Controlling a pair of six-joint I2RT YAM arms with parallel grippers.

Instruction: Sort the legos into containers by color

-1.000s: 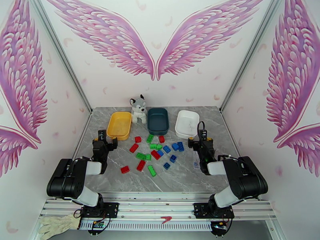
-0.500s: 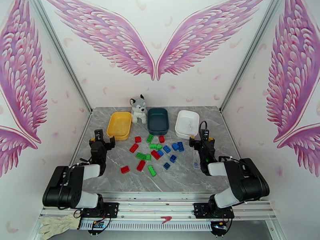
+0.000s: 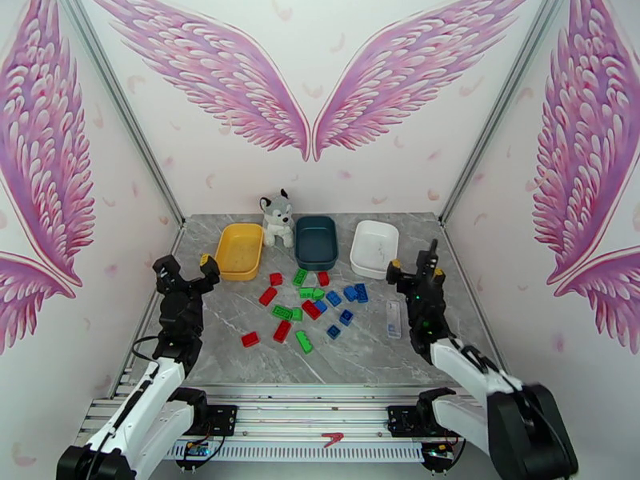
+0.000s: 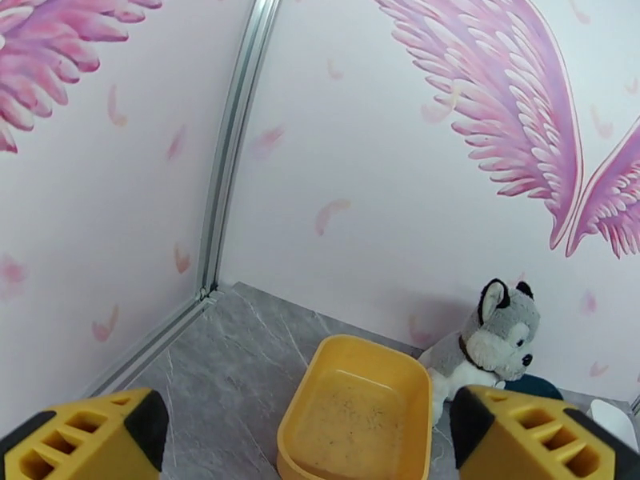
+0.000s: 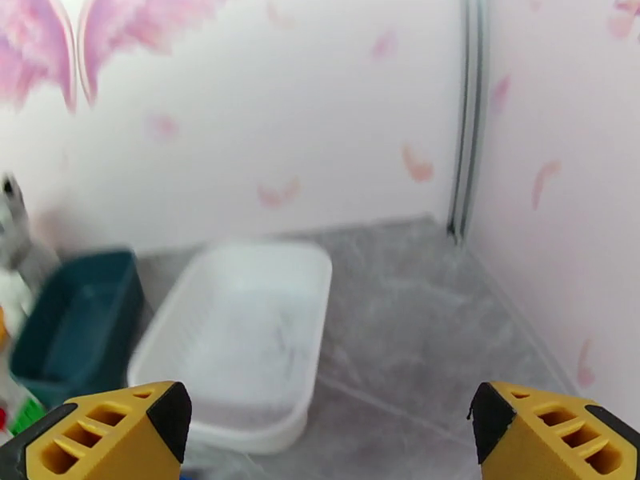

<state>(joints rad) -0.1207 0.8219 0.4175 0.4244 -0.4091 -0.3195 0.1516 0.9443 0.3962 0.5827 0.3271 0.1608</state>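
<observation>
Several red, green and blue legos [image 3: 308, 304] lie scattered mid-table, in front of three trays: yellow [image 3: 238, 251], dark teal [image 3: 316, 242] and white [image 3: 374, 248]. My left gripper [image 3: 186, 270] hangs open above the table's left side, just left of the yellow tray, holding nothing. The left wrist view looks past its yellow fingertips [image 4: 88, 438] at the empty yellow tray [image 4: 352, 410]. Raised over the right side, near the white tray's right corner, my right gripper [image 3: 414, 271] is open and empty. The right wrist view has the white tray [image 5: 240, 338] and the teal tray [image 5: 72, 330].
A grey-white husky plush [image 3: 278, 219] sits at the back between the yellow and teal trays, also in the left wrist view [image 4: 490, 346]. A small pale strip [image 3: 392, 320] lies on the table right of the bricks. Walls and metal posts close in the table's sides.
Both arms have unfolded and lifted from their low, tucked pose. The left gripper rose and shifted left, the right rose and shifted right. Both stayed open; no brick moved.
</observation>
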